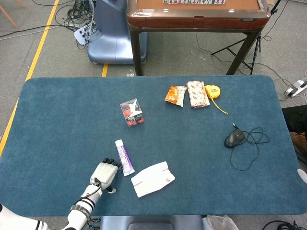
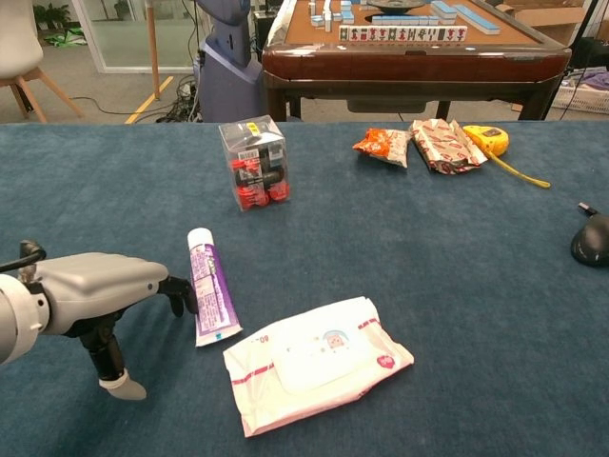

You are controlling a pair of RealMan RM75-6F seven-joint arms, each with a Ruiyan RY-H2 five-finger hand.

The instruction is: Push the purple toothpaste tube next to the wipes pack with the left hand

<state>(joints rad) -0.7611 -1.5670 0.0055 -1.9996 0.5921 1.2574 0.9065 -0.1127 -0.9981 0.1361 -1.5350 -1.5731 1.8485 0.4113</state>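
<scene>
The left hand had a smooth silver-grey shell, black fingers, a pale thumb tip and a thin black wrist cable.

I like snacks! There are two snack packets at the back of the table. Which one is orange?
The orange snack packet is the left of the pair. The packet beside it is red and white and lies next to the yellow tape measure.

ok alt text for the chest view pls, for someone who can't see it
The left hand lies palm down on a blue table with its fingertips against a purple tube, whose crimped end almost meets a wipes pack. Farther back are a clear box, snack packs and a tape measure.
</scene>
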